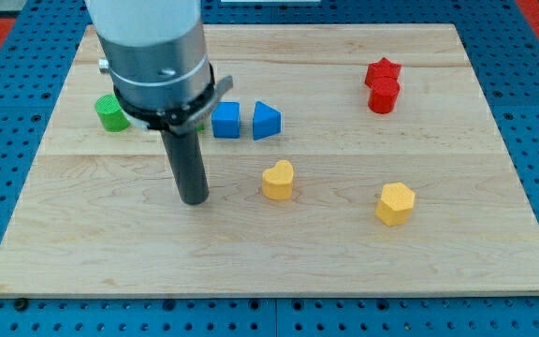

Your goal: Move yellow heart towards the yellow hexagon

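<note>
Tip: my tip rests on the board, at the view's left of the yellow heart, a clear gap between them.
Jaws: none on this arm, only a straight dark rod under a grey cylinder, so nothing is held.
Yellow heart: yellow heart sits near the board's middle, free of other blocks.
Yellow hexagon: yellow hexagon lies to the view's right of the heart, slightly lower, well apart.
Blue blocks: blue cube and blue triangle sit side by side above the heart.
Green block: green cylinder at the view's left, beside the arm.
Red blocks: red star touching red cylinder, upper right.
Board: wooden board.
</note>
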Available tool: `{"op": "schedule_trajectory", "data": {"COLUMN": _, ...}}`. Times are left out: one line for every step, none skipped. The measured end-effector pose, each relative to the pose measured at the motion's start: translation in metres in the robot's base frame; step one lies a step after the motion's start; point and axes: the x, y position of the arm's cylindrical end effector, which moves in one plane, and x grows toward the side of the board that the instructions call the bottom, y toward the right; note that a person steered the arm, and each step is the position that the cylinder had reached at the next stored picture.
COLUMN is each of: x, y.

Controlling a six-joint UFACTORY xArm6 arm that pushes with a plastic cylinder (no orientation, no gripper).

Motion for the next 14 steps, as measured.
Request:
{"op": "schedule_trajectory", "data": {"x": -0.026, "y": 0.003}}
{"op": "schedule_trajectory", "data": {"x": -0.030, "y": 0.066}}
{"op": "schedule_trajectory", "data": {"x": -0.025, "y": 0.104}}
{"op": "schedule_trajectory", "data": {"x": 0.006, "y": 0.104}}
{"op": "schedule_trajectory", "data": {"x": 0.017, "y": 0.092}}
{"op": "schedule_trajectory", "data": {"x": 0.027, "y": 0.035}}
{"op": "schedule_trajectory", "data": {"x": 0.053, "y": 0.052}}
{"op": "schedule_trajectory", "data": {"x": 0.052, "y": 0.076}}
{"op": "schedule_trajectory", "data": {"x": 0.052, "y": 0.104}}
{"op": "schedule_trajectory", "data": {"x": 0.052, "y": 0.126}}
{"op": "schedule_trajectory", "data": {"x": 0.052, "y": 0.135}}
{"op": "schedule_trajectory", "data": {"x": 0.052, "y": 0.137}}
{"op": "schedule_trajectory", "data": {"x": 0.053, "y": 0.134}}
{"op": "schedule_trajectory", "data": {"x": 0.066, "y": 0.086}}
